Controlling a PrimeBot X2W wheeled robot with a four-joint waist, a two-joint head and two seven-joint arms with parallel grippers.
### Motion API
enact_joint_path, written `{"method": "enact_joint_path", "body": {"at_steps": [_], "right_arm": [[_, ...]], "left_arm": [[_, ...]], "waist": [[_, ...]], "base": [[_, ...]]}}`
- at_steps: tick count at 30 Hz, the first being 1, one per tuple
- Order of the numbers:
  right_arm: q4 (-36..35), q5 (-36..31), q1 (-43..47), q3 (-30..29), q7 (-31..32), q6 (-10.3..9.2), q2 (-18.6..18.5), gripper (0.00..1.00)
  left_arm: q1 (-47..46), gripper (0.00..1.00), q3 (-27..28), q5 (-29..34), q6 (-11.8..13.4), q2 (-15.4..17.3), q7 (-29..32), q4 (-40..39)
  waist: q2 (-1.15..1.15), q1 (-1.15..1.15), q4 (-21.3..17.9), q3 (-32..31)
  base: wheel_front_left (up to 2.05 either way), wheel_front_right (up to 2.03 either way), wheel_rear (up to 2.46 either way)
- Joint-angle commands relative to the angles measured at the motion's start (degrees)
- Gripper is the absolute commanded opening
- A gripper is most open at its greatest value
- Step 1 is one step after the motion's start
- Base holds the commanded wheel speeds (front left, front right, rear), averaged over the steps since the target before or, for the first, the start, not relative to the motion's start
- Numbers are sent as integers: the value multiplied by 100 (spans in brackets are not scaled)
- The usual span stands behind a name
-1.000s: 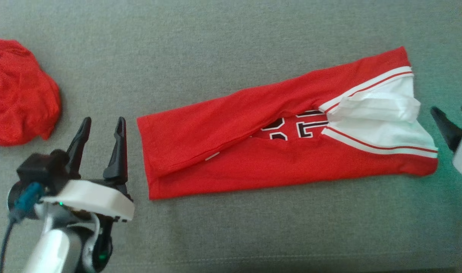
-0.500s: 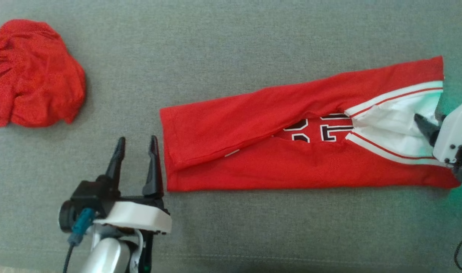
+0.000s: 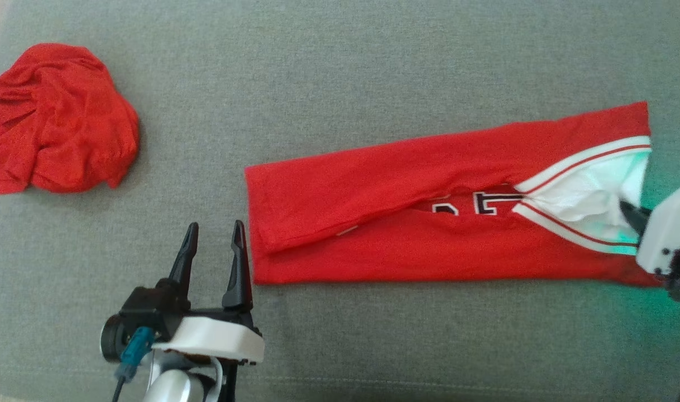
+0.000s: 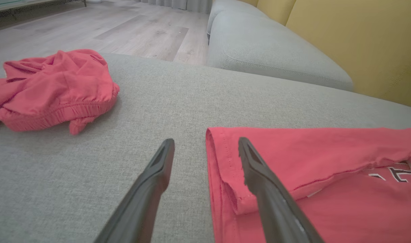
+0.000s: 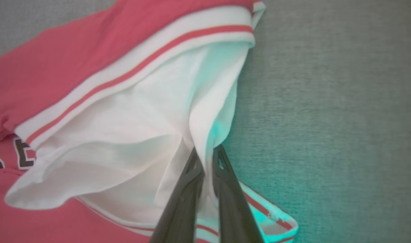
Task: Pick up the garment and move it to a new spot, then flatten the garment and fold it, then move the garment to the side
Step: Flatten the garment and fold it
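Note:
The garment (image 3: 401, 223) is a red jersey with white striped trim, folded into a long band across the grey cushion. My right gripper (image 3: 629, 212) is at its right end, shut on a pinch of the white fabric (image 5: 124, 111), which bunches between the fingers (image 5: 207, 150). My left gripper (image 3: 215, 226) stands open just beside the garment's left hem. In the left wrist view its right finger (image 4: 259, 175) hangs over the red hem (image 4: 310, 158) and the left finger over bare cushion; nothing is between them.
A second red garment (image 3: 55, 145) lies crumpled at the far left of the cushion (image 3: 340, 67), also in the left wrist view (image 4: 57, 87). Beyond the cushion's edge are another grey sofa seat (image 4: 276, 57), yellow sofa back cushions and wooden floor.
The head camera has shifted. My right gripper came in over the white end of the garment and shut on the fabric. My left gripper drew closer to the left hem, still open.

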Motion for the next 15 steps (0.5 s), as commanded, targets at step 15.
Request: {"method": "enact_joint_path", "body": {"at_steps": [15], "right_arm": [[-171, 12, -218, -807, -510, 39, -1212, 0]], "left_arm": [[395, 100, 560, 128, -262, -231, -71, 63]], "waist": [[0, 0, -65, -518]], "base": [[0, 0, 0]]}}
